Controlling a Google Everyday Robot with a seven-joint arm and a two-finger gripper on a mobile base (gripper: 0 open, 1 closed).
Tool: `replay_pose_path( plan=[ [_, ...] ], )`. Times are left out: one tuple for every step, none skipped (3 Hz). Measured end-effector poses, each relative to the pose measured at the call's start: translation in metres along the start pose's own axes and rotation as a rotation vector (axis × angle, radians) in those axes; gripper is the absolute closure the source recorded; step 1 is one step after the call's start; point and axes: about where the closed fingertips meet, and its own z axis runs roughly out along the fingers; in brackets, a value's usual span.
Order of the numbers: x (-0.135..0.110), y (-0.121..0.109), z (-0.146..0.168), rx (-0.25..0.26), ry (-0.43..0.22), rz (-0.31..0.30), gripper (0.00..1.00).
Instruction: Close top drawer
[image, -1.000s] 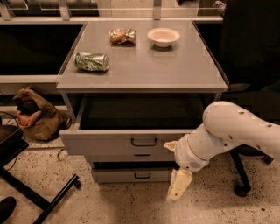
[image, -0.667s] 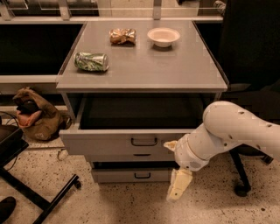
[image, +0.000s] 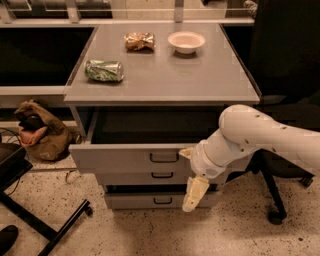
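The top drawer (image: 125, 157) is a wide grey metal drawer with a small dark centre handle (image: 164, 157). It stands pulled out of the cabinet, and its dark inside (image: 150, 125) shows. Two matching drawers sit below it; the middle one (image: 150, 176) is slightly out and the bottom one (image: 150, 201) is further in. My gripper (image: 194, 192), cream-coloured on a white arm (image: 260, 135), hangs in front of the drawer fronts, right of the handles. It is at the right end of the top drawer's front panel.
On the cabinet top (image: 165, 75) lie a crushed green can (image: 104, 70), a crumpled snack bag (image: 139, 40) and a white bowl (image: 186, 41). A brown bag (image: 37, 132) lies on the floor at left. Black chair legs (image: 45, 225) are at the lower left, and a chair base (image: 275, 200) at right.
My arm and gripper have shifted a little to the left, closer to the top drawer's front. The drawer has moved in a little.
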Motion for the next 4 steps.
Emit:
replay_pose_path(
  plan=[
    [-0.013,-0.038,0.000,0.059,-0.002,-0.029,0.00],
    [-0.026,-0.065,0.002,0.095,-0.014,-0.046,0.00],
    [-0.026,-0.065,0.002,0.095,-0.014,-0.046,0.00],
    [-0.010,-0.079,0.010,0.106,-0.013,-0.016,0.00]
  ],
)
